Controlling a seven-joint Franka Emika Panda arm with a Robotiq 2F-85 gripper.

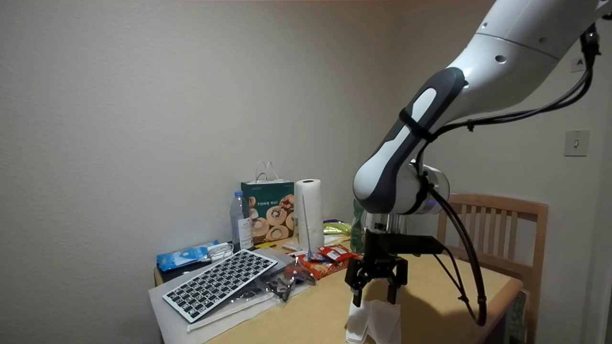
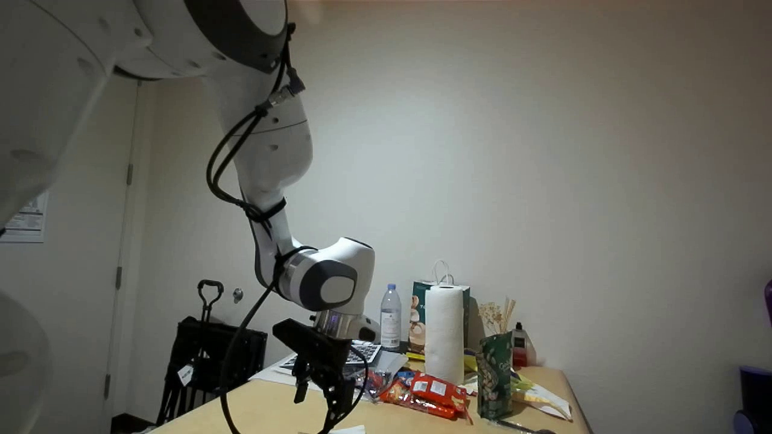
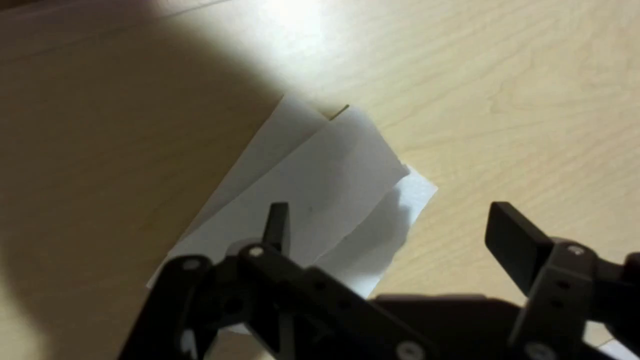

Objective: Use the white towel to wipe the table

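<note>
The gripper [image 1: 375,297] points down, spread wide; the towel [image 3: 320,195] lies in overlapping layers below it on the table [image 3: 525,100]; the roll [image 1: 313,212] stands upright, well apart from the gripper.

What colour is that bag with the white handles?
The bag is dark green, printed with round tan shapes; it shows best in an exterior view.

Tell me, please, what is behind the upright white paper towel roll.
In an exterior view, a green printed paper bag stands behind the white paper towel roll, showing at both sides and above. The roll covers the bag's middle; anything else there cannot be seen.
</note>
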